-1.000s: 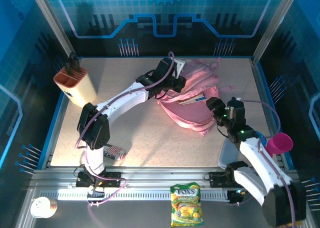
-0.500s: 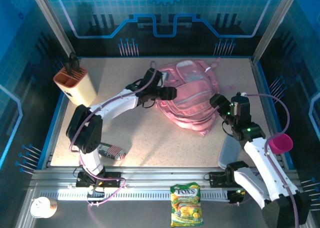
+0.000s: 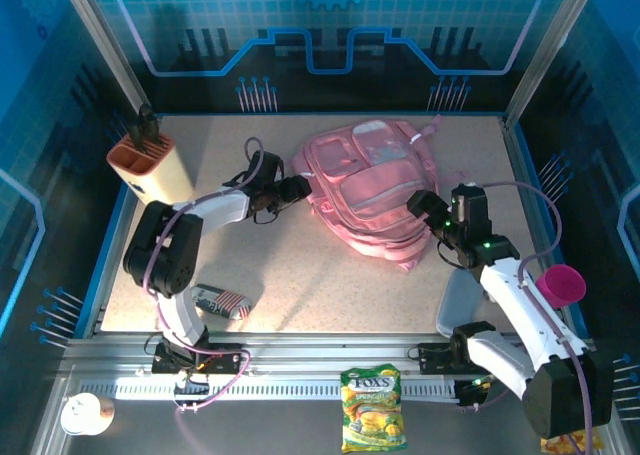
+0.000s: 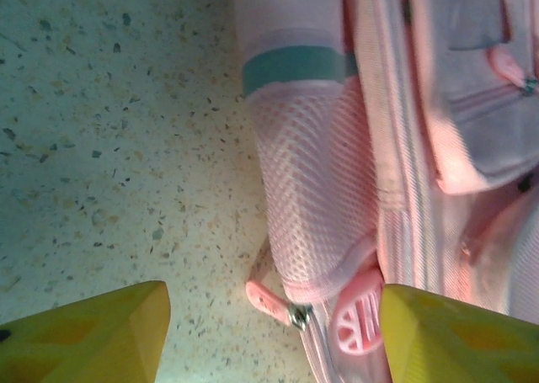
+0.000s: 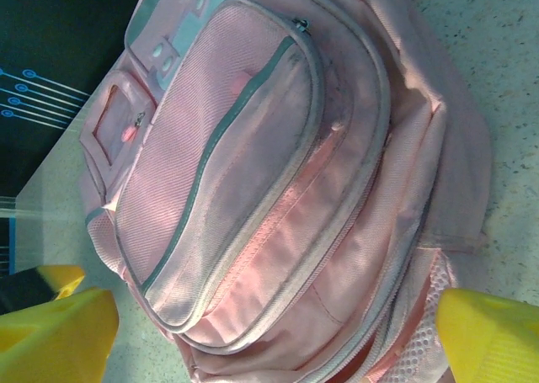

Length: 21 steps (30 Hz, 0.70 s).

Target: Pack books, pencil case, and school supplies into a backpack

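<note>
Pencil case (image 3: 221, 301) lies on the bench (image 3: 300, 265) at the lower left of the frame, beside the left arm's base. Further back, right of centre, the right end effector (image 3: 428, 218) stands with fingers wide apart, empty, at the right edge of the pink backpack (image 3: 372, 190). That backpack lies flat, front pockets up, in the upper middle. At its left edge the left end effector (image 3: 297, 187) is parted too, gripping nothing, just beside the mesh side pocket (image 4: 307, 189). A beige holder (image 3: 152, 170) sits upper left.
</note>
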Each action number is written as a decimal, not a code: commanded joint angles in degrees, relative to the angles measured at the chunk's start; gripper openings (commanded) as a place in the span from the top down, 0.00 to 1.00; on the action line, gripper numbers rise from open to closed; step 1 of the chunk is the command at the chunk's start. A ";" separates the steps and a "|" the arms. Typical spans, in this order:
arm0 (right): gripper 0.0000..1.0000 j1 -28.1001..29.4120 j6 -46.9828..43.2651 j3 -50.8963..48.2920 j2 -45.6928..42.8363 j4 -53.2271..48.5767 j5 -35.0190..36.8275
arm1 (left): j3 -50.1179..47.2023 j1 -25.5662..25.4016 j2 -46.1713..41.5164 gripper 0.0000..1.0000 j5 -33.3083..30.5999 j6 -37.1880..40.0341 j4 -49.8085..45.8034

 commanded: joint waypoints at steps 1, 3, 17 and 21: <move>0.03 0.55 -1.24 0.49 0.48 1.28 -1.64 | 3.62 1.13 3.85 0.37 4.16 -3.39 2.86; 0.03 0.60 -1.08 0.07 0.57 1.55 -1.85 | 5.21 1.25 5.80 0.39 5.25 -3.82 3.31; 0.15 0.93 1.46 -2.09 11.64 10.72 -12.29 | 9.85 1.69 11.33 0.80 9.29 -4.80 5.03; 0.19 1.34 -0.19 -0.32 17.09 12.70 -13.65 | 7.73 2.54 9.69 0.93 9.06 -4.82 5.52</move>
